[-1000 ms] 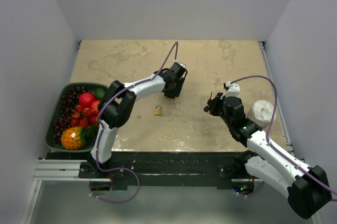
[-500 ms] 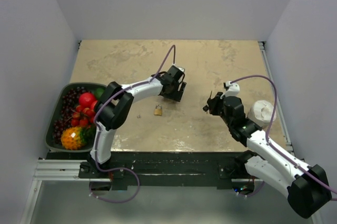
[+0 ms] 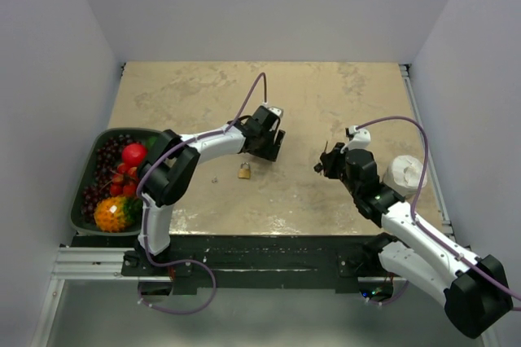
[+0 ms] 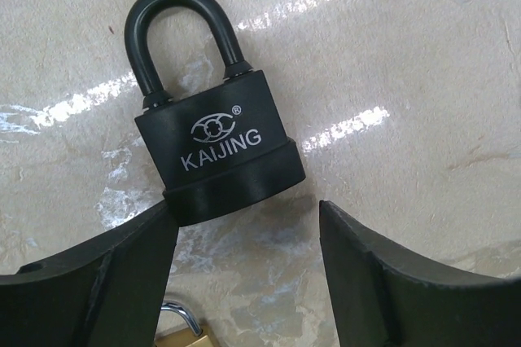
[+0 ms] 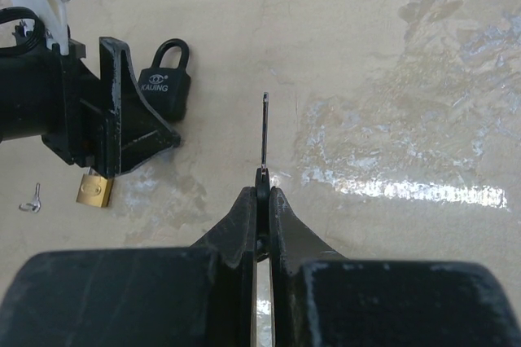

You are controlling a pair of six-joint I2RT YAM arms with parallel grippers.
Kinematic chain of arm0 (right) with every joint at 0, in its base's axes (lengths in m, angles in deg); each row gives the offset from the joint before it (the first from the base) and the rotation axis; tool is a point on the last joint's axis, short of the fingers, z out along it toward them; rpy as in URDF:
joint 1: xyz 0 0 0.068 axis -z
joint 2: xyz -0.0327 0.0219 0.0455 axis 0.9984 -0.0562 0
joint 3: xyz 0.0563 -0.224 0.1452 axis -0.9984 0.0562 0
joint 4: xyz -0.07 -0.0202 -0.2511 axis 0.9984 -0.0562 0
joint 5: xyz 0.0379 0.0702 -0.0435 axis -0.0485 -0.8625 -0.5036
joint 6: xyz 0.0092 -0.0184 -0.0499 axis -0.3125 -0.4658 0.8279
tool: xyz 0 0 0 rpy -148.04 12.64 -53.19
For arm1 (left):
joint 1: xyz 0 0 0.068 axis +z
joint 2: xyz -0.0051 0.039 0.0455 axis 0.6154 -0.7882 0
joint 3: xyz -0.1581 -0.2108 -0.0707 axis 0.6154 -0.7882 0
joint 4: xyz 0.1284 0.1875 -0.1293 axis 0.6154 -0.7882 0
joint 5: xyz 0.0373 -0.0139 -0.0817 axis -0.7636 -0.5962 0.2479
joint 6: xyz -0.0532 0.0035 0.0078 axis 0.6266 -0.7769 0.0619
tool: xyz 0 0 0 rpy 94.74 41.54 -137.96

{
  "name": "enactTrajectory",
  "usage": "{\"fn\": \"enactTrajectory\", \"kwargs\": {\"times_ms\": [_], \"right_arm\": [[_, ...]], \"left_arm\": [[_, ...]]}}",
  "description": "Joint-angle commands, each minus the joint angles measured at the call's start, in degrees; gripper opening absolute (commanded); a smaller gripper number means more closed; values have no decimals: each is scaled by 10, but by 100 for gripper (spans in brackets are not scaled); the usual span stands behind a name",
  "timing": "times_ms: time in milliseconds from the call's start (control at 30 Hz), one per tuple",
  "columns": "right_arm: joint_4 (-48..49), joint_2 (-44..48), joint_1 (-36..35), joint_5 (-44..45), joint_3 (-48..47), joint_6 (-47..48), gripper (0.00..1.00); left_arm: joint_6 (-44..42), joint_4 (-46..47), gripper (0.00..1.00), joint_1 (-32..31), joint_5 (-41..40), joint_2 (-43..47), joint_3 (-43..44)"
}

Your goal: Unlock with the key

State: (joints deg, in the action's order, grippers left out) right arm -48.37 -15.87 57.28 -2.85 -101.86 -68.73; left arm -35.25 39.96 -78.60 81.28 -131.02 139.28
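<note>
— Black padlock (image 4: 216,147)?
— Flat on the table (image 4: 407,78), base just between the spread fingertips of the left gripper (image 4: 244,210). Shackle pointing away, long axis leaning slightly left.
— Key (image 5: 264,131)?
— Pinched in the closed right gripper (image 5: 262,196), blade straight out ahead, well apart from the lock.
— Counts?
— Two padlocks, counting the brass padlock (image 3: 243,171). Two keys, counting the loose key (image 5: 30,198) nearby.

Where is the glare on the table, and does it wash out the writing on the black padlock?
Left wrist view: white glare streaks on the table around the black padlock, but its lettering reads sharp. Right wrist view: a bright band right of the key in the right gripper; the padlock is small but clear. Top view: even light, no strong glare.
</note>
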Motion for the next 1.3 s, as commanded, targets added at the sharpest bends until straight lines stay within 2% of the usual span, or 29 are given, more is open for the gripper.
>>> {"fn": "enactTrajectory", "kwargs": {"times_ms": [0,233,400,667,833,900,1033,1167,1267], "right_arm": [[13,8,2,-1,-3,-4,0],[18,1,2,-4,-1,-7,0],[23,-10,1,-7,-6,-4,0],[46,-19,1,-33,-5,12,0],[68,-24,1,-79,-7,37,0],[74,-36,1,-96,-12,43,0],[99,-47,-2,-133,-9,44,0],[145,-65,-2,-218,-11,43,0],[168,-92,-3,-260,-17,39,0]], "left_arm": [[-15,19,73,0,-1,19,6],[-38,64,73,-1,26,39,-27],[-38,63,74,-1,25,46,-25],[-42,57,83,0,24,133,-42],[-59,31,84,5,32,184,-38],[-61,24,84,11,48,195,-35],[-45,33,84,44,134,219,-38],[-30,58,83,74,243,228,-37],[-35,64,83,79,279,230,-32]]}}
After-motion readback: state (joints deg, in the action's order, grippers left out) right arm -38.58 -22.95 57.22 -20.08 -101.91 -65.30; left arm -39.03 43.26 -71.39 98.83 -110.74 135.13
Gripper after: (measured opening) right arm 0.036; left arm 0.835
